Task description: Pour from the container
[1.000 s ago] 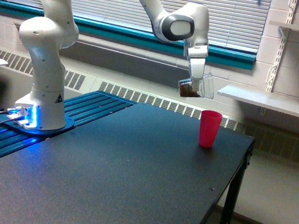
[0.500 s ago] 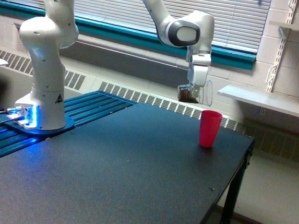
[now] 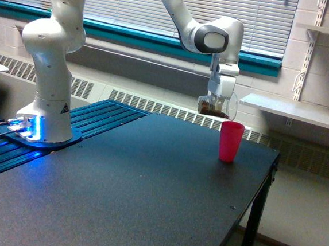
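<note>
Above the pink cup, claw: your gripper [image 3: 219, 102] hangs from the white wrist, fingers pointing roughly level, closed around the container.
Container: the clear container [image 3: 216, 107] sits clamped in the claw, tipped well onto its side, with brown granular matter showing through its wall on the side toward the exterior view's left.
Container's place: you hold it in the air, just above the pink cup's rim and slightly toward the exterior view's left of it; it touches neither the cup nor the table.
Mouth of container: you cannot tell from this view exactly which way the open end faces, as the clear wall blurs against the radiator grille behind.
Pink cup: the pink cup [image 3: 231, 141] stands upright on the table, near the far edge at the exterior view's right.
Table: the dark table [image 3: 124, 188] carries only the cup in view; its black leg shows at the exterior view's right.
Arm: your white arm [image 3: 179, 15] reaches across from its base [image 3: 41, 129], which stands on a blue ribbed platform [image 3: 95, 120] at the exterior view's left, blue light glowing at its foot.
Background: window blinds [image 3: 243, 15], a teal sill [image 3: 132, 34] and a white wall shelf [image 3: 295, 111] lie behind.
</note>
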`<state>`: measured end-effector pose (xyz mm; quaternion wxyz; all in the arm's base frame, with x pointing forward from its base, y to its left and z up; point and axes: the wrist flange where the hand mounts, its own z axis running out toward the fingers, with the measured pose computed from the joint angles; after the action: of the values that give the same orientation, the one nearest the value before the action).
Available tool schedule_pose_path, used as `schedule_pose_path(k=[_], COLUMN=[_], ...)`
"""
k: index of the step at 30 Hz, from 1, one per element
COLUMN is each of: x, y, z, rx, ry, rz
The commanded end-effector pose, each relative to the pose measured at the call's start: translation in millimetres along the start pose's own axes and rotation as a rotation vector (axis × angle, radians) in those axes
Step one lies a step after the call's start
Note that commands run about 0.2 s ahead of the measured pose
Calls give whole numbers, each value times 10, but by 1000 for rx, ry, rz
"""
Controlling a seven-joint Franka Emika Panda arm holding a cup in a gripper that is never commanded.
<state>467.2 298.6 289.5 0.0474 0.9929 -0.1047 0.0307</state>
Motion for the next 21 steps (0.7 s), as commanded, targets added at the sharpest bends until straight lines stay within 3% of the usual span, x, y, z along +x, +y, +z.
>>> schedule_pose_path(k=[1, 21], x=[100, 339], y=[19, 46], z=[16, -16], rx=[-29, -51], ry=[-3, 0], rz=[-27, -26])
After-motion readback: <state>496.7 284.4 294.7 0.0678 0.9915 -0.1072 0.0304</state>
